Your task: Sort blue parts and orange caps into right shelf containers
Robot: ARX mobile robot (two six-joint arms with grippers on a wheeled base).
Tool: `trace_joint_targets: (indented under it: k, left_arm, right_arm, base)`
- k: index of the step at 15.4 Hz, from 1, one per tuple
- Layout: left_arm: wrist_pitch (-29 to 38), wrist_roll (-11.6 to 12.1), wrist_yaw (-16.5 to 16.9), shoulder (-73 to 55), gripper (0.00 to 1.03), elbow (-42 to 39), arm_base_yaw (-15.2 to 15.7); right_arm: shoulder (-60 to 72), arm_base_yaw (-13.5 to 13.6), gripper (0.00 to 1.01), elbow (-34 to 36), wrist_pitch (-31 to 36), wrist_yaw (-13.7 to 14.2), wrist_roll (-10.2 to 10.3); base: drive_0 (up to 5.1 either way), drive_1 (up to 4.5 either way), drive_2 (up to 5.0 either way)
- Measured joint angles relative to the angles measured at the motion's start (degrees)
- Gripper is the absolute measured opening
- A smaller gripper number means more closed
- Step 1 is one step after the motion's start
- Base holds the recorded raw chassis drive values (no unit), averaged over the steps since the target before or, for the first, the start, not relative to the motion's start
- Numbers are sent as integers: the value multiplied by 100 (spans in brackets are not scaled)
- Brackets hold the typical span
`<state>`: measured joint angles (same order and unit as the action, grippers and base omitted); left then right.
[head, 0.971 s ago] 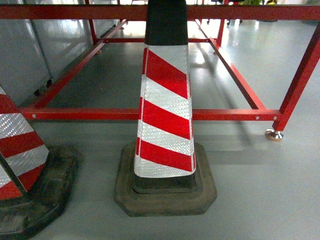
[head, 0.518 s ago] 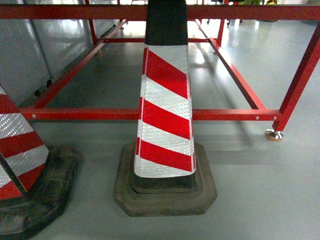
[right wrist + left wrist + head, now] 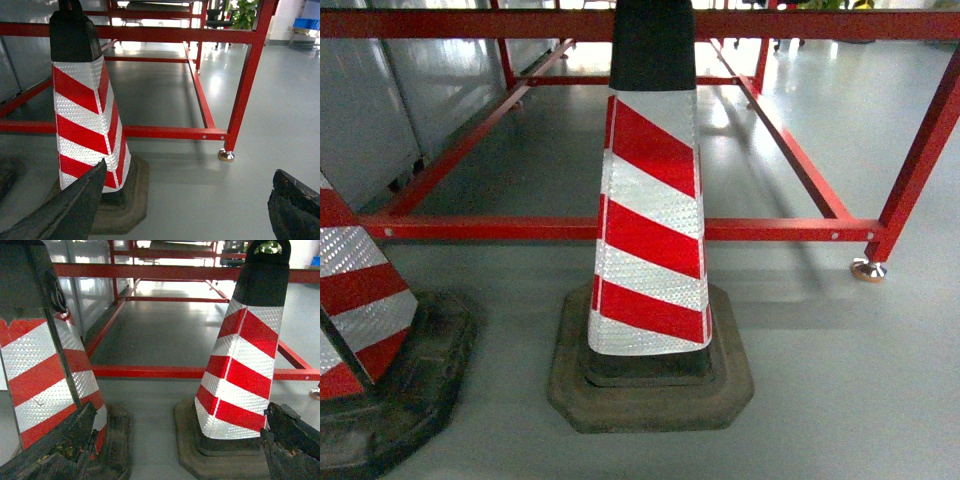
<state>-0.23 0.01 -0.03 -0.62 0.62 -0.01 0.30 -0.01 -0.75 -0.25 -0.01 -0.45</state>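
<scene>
No blue parts or orange caps show in any view. The right shelf containers cannot be made out; a small blue shape [image 3: 306, 22] sits far off at the back right, too small to identify. My left gripper [image 3: 175, 450] is open, its dark worn fingers [image 3: 55, 450] at the frame's lower corners with floor and a cone between them. My right gripper [image 3: 190, 205] is open too, with bare grey floor between its fingers [image 3: 295, 210]. Neither gripper appears in the head view.
A red-and-white striped traffic cone [image 3: 652, 220] on a dark rubber base stands right in front, and a second cone [image 3: 360, 320] is at the left. Behind them runs a low red metal frame [image 3: 770, 229] with a foot [image 3: 868, 268]. A grey wall [image 3: 370, 100] is at left.
</scene>
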Motion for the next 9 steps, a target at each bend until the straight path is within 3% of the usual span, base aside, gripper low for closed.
trace_joint_targets:
  k: [9]
  left_arm:
    - [-11, 0, 0, 0, 98, 0, 0]
  right_arm:
    - [0, 0, 98, 0, -13, 0, 0]
  base:
    - [0, 0, 0]
